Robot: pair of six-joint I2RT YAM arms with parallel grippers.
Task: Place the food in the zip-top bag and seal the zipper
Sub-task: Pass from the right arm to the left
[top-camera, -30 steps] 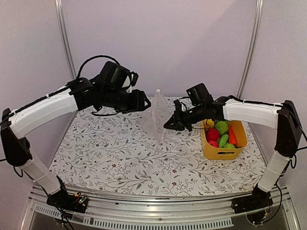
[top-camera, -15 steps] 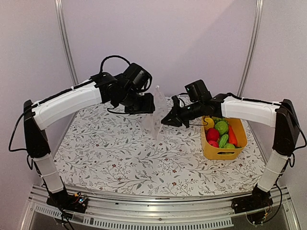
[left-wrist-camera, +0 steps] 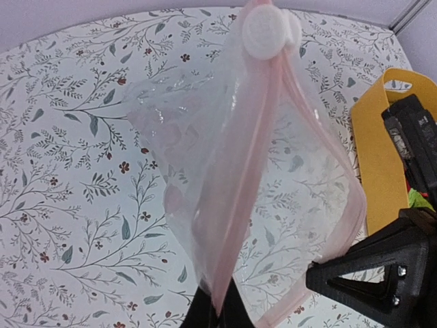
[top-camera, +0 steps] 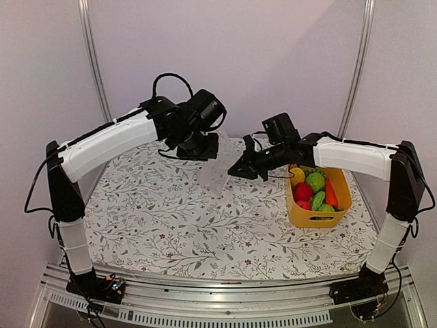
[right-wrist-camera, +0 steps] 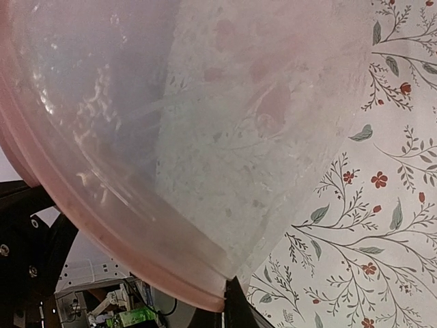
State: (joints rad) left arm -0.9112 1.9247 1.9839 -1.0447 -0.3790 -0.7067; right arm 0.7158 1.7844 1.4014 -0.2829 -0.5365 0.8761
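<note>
Bag (top-camera: 217, 171) hangs in the middle of the top view, held between the two arms above the flowered table (top-camera: 171, 219); whether its lower corner touches the table I cannot tell. The left gripper (top-camera: 208, 152), just left of centre, is closed on the bag's upper edge. The right gripper (top-camera: 237, 171), just right of centre, is closed on the edge facing it. The two grippers are near each other with the clear film between them.

In the left wrist view the zipper (left-wrist-camera: 249, 157) shows as a pale pink strip running from a white slider (left-wrist-camera: 263, 31) at the top centre down to the bottom centre, where it enters the closed left gripper (left-wrist-camera: 217, 311). A second pink edge curves down the right side to the black right gripper (left-wrist-camera: 372, 273) at the lower right.

In the right wrist view the bag (right-wrist-camera: 239, 123) fills most of the frame, and the pink zipper (right-wrist-camera: 123, 249) band sweeps along the lower left to the pinched right gripper (right-wrist-camera: 229, 307) at the bottom.

The food (top-camera: 315, 182) lies in the yellow basket (top-camera: 315, 219) at the right of the top view, apart from the bag.
</note>
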